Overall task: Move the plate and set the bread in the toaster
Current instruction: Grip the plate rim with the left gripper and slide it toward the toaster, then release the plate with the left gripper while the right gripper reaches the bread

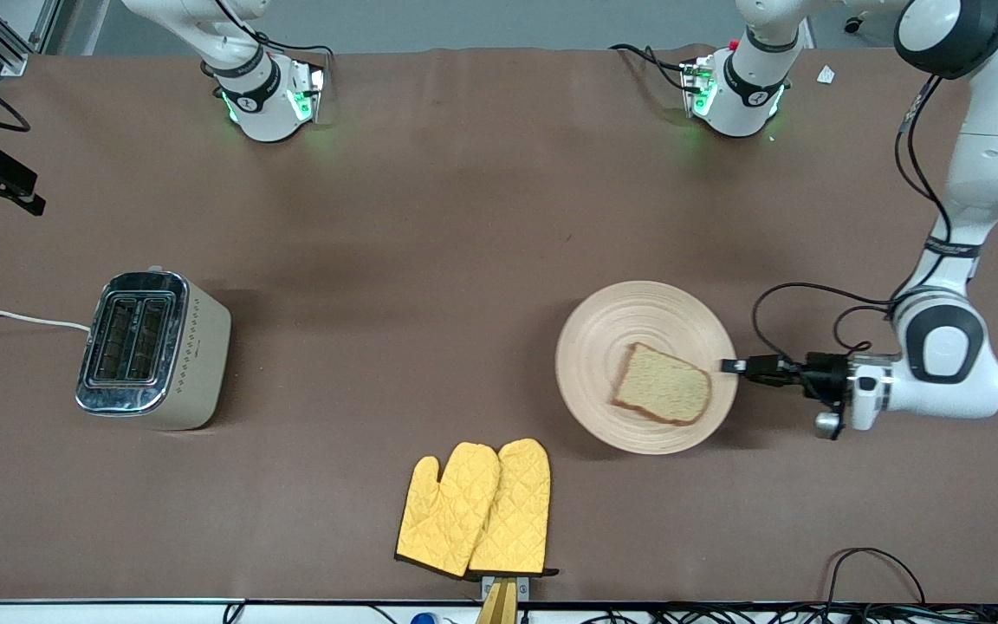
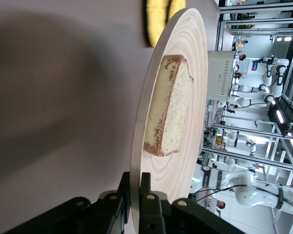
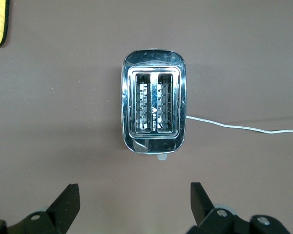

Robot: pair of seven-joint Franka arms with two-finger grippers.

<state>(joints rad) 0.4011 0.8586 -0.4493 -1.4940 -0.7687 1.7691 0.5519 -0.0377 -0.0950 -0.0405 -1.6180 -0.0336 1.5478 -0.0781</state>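
The round wooden plate (image 1: pixel 603 347) is held up in the air toward the left arm's end of the table with the bread (image 1: pixel 662 384) flat on it. My left gripper (image 1: pixel 729 366) is shut on the plate's rim at the edge toward the left arm's end. In the left wrist view the rim of the plate (image 2: pixel 185 73) sits clamped between the fingers of the gripper (image 2: pixel 135 187), with the bread (image 2: pixel 171 112) just past them. The cream toaster (image 1: pixel 152 347) stands toward the right arm's end, both slots empty. My right gripper (image 3: pixel 134 195) is open and empty, high over the table beside the toaster (image 3: pixel 153 114).
A pair of yellow oven mitts (image 1: pixel 477 511) lies near the table's front edge, between toaster and plate. The toaster's white cord (image 1: pixel 14 318) runs off the right arm's end of the table. The brown table (image 1: pixel 395 260) lies bare between toaster and plate.
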